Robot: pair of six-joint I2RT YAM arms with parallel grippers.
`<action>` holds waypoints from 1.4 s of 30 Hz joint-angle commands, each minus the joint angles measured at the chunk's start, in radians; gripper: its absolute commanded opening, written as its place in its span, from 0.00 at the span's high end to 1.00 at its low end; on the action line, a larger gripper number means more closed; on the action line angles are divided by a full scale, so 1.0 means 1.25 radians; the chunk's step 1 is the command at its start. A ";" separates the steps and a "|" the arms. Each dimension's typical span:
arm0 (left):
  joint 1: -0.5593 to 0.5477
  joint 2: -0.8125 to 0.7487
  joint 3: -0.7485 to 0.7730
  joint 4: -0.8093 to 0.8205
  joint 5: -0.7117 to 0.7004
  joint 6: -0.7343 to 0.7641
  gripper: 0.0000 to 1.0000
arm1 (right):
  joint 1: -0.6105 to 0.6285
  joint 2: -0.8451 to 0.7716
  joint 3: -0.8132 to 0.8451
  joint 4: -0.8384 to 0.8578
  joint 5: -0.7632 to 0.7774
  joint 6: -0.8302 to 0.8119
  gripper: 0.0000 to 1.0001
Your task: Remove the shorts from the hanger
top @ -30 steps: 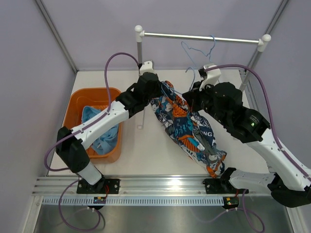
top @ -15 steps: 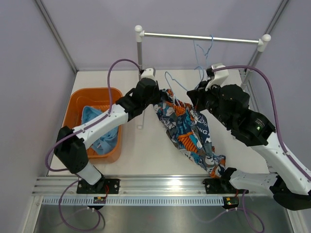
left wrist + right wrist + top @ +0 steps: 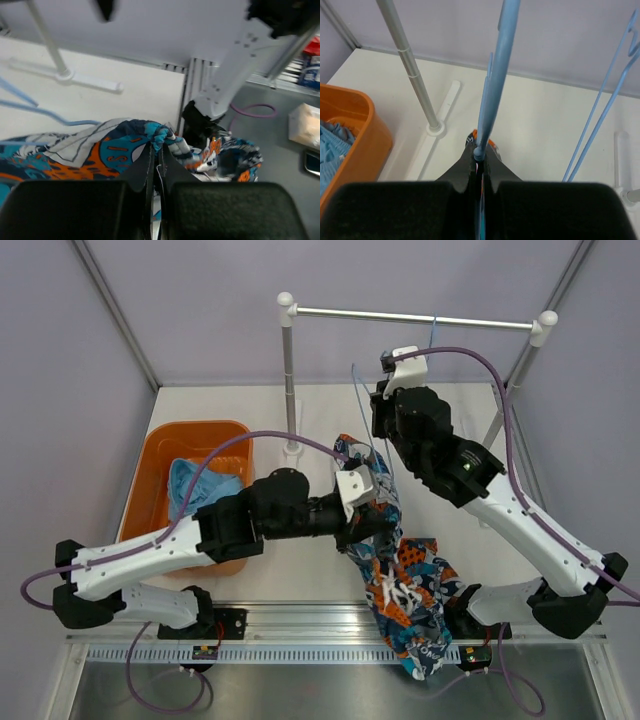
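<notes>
Nearest, printed shorts [image 3: 405, 590] trail over near table [image 3: 300, 550] edge. Left arm [image 3: 170, 550] is raised, reaching to centre; left gripper [image 3: 156, 152] pinches them tight. Beyond, right arm [image 3: 500, 510] raised, right gripper [image 3: 480, 152] clamps blue hanger [image 3: 492, 85]. Light blue shorts [image 3: 195, 485] in orange basket [image 3: 150, 455].

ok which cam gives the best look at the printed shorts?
Top external: the printed shorts show almost end to end, laid out lengthwise. Left wrist shows a broad stretch of them, clamped in the left pincer. Right wrist shows just an orange sliver beneath the hanger.
</notes>
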 commanded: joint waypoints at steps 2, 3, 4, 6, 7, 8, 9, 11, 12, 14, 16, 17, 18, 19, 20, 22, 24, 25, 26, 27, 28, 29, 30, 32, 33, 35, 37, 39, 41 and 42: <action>-0.015 -0.079 0.024 -0.040 0.084 0.077 1.00 | -0.022 0.058 0.117 0.073 0.075 -0.046 1.00; -0.014 -0.093 0.008 -0.031 0.054 0.069 1.00 | -0.026 0.066 0.147 0.070 0.078 -0.046 1.00; -0.014 -0.104 0.004 -0.026 -0.035 0.066 1.00 | -0.030 0.071 0.160 0.062 0.080 -0.045 1.00; -0.014 -0.124 0.029 -0.042 -0.148 0.064 1.00 | -0.038 0.078 0.197 0.053 0.084 -0.045 1.00; -0.014 -0.124 0.053 -0.058 -0.278 0.072 1.00 | -0.038 0.079 0.205 0.042 0.089 -0.048 1.00; -0.014 -0.119 0.086 -0.091 -0.348 0.077 1.00 | -0.040 0.080 0.212 0.036 0.091 -0.054 1.00; -0.012 -0.108 0.124 -0.101 -0.414 0.120 1.00 | -0.041 0.076 0.215 0.032 0.094 -0.056 1.00; 0.009 -0.090 0.266 -0.124 -0.567 0.160 1.00 | -0.040 0.061 0.209 0.027 0.103 -0.059 1.00; 0.021 -0.071 0.364 -0.122 -0.611 0.200 1.00 | -0.041 0.055 0.198 0.025 0.109 -0.060 1.00; 0.050 -0.059 0.446 -0.077 -0.629 0.245 1.00 | -0.042 0.037 0.187 0.019 0.111 -0.055 1.00; 0.053 -0.045 0.508 -0.019 -0.665 0.360 1.00 | -0.042 0.023 0.172 0.005 0.112 -0.051 1.00; 0.053 -0.023 0.562 0.057 -0.687 0.403 1.00 | -0.042 0.012 0.167 0.000 0.112 -0.046 1.00; 0.055 -0.009 0.581 0.110 -0.714 0.516 1.00 | -0.042 0.006 0.159 -0.006 0.112 -0.042 1.00; 0.055 0.005 0.592 0.184 -0.774 0.591 1.00 | -0.042 0.000 0.155 -0.017 0.108 -0.038 1.00; 0.063 0.027 0.594 0.344 -0.791 0.660 1.00 | -0.042 -0.011 0.150 -0.022 0.105 -0.028 1.00; 0.083 0.048 0.604 0.469 -0.810 0.807 1.00 | -0.042 -0.025 0.133 -0.030 0.097 -0.022 1.00; 0.129 0.063 0.654 0.504 -0.803 0.807 1.00 | -0.043 -0.032 0.116 -0.036 0.095 -0.016 1.00; 0.146 0.062 0.666 0.504 -0.789 0.795 1.00 | -0.042 -0.037 0.112 -0.040 0.091 -0.013 1.00; 0.181 0.059 0.669 0.504 -0.778 0.782 1.00 | -0.042 -0.038 0.107 -0.041 0.089 -0.011 1.00; 0.199 0.051 0.669 0.496 -0.768 0.757 1.00 | -0.042 -0.041 0.098 -0.043 0.086 -0.008 1.00; 0.237 0.048 0.669 0.483 -0.755 0.740 1.00 | -0.043 -0.044 0.093 -0.043 0.081 -0.006 1.00; 0.254 0.048 0.667 0.455 -0.752 0.725 1.00 | -0.042 -0.047 0.088 -0.041 0.080 -0.004 1.00; 0.270 0.039 0.644 0.443 -0.752 0.694 1.00 | -0.042 -0.048 0.078 -0.040 0.079 -0.003 1.00; 0.310 0.021 0.587 0.430 -0.750 0.640 1.00 | -0.042 -0.053 0.062 -0.032 0.076 -0.002 1.00; 0.324 0.002 0.556 0.426 -0.749 0.622 1.00 | -0.042 -0.055 0.056 -0.027 0.074 -0.002 1.00; 0.372 -0.011 0.484 0.386 -0.751 0.553 1.00 | -0.042 -0.053 0.048 -0.028 0.073 -0.001 1.00; 0.430 -0.032 0.416 0.319 -0.750 0.482 1.00 | -0.042 -0.054 0.042 -0.028 0.073 0.000 1.00; 0.463 -0.056 0.351 0.289 -0.744 0.364 1.00 | -0.042 -0.059 0.030 -0.025 0.072 0.001 1.00; 0.496 -0.097 0.242 0.256 -0.739 0.258 1.00 | -0.042 -0.065 0.017 -0.024 0.069 0.004 1.00; 0.505 -0.108 0.208 0.248 -0.764 0.227 1.00 | -0.042 -0.068 0.012 -0.023 0.069 0.004 1.00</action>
